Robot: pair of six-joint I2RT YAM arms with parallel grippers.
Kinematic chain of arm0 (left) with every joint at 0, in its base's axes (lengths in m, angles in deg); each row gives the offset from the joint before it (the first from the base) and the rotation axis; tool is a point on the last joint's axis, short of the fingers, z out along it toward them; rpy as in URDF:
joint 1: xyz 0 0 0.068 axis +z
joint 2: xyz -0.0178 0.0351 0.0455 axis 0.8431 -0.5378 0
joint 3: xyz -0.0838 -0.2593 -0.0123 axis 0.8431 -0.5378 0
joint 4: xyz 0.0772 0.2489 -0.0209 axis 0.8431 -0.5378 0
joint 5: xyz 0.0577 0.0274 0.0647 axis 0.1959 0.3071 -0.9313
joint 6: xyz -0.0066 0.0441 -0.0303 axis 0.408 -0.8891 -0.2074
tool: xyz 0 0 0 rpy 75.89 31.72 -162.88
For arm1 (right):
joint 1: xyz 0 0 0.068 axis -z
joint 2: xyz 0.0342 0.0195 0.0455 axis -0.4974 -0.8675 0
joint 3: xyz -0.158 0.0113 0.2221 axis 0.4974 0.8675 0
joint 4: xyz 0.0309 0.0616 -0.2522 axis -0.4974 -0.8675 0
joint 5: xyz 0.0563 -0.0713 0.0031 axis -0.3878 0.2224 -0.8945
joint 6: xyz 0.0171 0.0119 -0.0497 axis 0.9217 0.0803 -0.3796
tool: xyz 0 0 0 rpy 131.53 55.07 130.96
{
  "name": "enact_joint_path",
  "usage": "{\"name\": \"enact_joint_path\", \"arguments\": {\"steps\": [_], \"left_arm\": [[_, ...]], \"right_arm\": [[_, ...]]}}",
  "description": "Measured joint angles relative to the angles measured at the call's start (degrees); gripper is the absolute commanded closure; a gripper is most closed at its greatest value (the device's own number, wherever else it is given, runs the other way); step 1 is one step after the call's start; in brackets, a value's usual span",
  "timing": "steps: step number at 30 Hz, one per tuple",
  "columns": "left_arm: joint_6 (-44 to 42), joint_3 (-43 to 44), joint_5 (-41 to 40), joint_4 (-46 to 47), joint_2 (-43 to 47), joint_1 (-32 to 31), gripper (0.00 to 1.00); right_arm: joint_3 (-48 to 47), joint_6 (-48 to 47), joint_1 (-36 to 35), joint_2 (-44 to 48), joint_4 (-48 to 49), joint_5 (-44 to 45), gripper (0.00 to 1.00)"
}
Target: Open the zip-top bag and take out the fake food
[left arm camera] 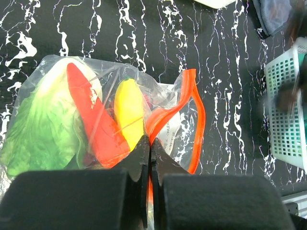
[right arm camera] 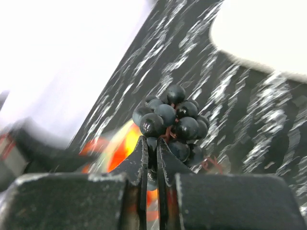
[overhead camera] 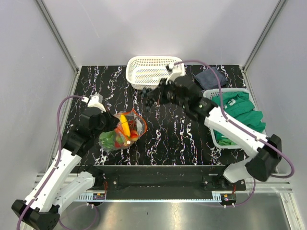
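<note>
Jaws of the left gripper (left arm camera: pixel 149 143) are pinched shut on the near edge of the clear crinkly zip-top bag (left arm camera: pixel 158 93), which is held up over the black marbled table (overhead camera: pixel 177 139) with its orange zip rim (left arm camera: pixel 199 120) gaping open. Inside, not yet removed: leafy green lettuce (left arm camera: pixel 38 129), red pepper (left arm camera: pixel 91 120), yellow banana (left arm camera: pixel 129 112). Jaws of the right gripper (right arm camera: pixel 151 143) are clamped on the dark grape bunch (right arm camera: pixel 175 120), held clear of the bag, near the white lattice basket (overhead camera: pixel 148 62). Green cloth (overhead camera: pixel 240 112) is heaped far right; judged no obstruction.

Bright, even light overhead; the right wrist view is smeared, seemingly by motion.
</note>
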Motion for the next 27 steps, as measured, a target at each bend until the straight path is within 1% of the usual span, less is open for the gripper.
{"name": "enact_joint_path", "arguments": {"steps": [2, 4, 6, 12, 18, 19, 20, 21, 22, 23, 24, 25, 26, 27], "left_arm": [[-0.3, 0.0, 0.0, -0.5, 0.5, 0.0, 1.0], [-0.6, 0.0, 0.0, -0.9, 1.0, 0.0, 1.0], [-0.9, 0.0, 0.1, -0.9, 1.2, 0.0, 1.0], [-1.7, 0.3, 0.5, -1.2, 1.1, 0.0, 1.0], [-2.1, 1.3, 1.1, -1.2, 0.5, 0.0, 1.0], [-2.2, 1.5, 1.2, -1.3, 0.4, 0.0, 1.0], [-2.2, 1.5, 1.2, -1.4, 0.3, 0.0, 1.0], [-2.2, 1.6, 1.2, -1.4, 0.3, 0.0, 1.0], [-2.3, 1.6, 1.2, -1.5, 0.3, 0.0, 1.0], [-2.4, 1.6, 1.3, -1.6, 0.3, 0.0, 1.0], [-2.5, 1.7, 1.3, -1.7, 0.2, 0.0, 1.0], [-2.6, 1.8, 1.3, -1.8, 0.0, 0.0, 1.0], [-2.6, 1.9, 1.3, -1.8, -0.1, 0.0, 1.0], [-2.7, 2.1, 1.2, -1.8, -0.5, 0.0, 1.0]], "right_arm": [[-3.9, -1.0, 2.9, -3.5, 0.1, 1.2, 0.95], [-8.5, -2.2, 5.7, -8.0, 0.2, 2.3, 0.92], [-13.5, -3.5, 8.0, -13.2, 0.5, 3.5, 0.92], [-30.0, -5.7, 14.1, -31.9, 2.1, 5.1, 0.92], [-40.7, -6.5, 18.8, -46.1, 1.8, 4.1, 0.91], [-41.7, -6.9, 19.4, -47.8, 1.7, 4.0, 0.89], [-43.2, -7.3, 19.9, -49.6, 1.5, 4.0, 0.86], [-44.5, -7.7, 20.4, -51.2, 1.2, 4.0, 0.79], [-45.9, -8.0, 20.7, -52.6, 0.9, 4.0, 0.68], [-47.1, -8.3, 21.0, -53.9, 0.8, 3.9, 0.61], [-48.3, -8.4, 21.2, -54.9, 0.4, 3.9, 0.56], [-50.2, -8.9, 21.5, -56.2, -0.4, 3.9, 0.53], [-51.6, -8.9, 21.6, -57.2, -0.9, 3.7, 0.45], [-54.1, -9.2, 21.8, -58.7, -2.6, 3.5, 0.41]]}}
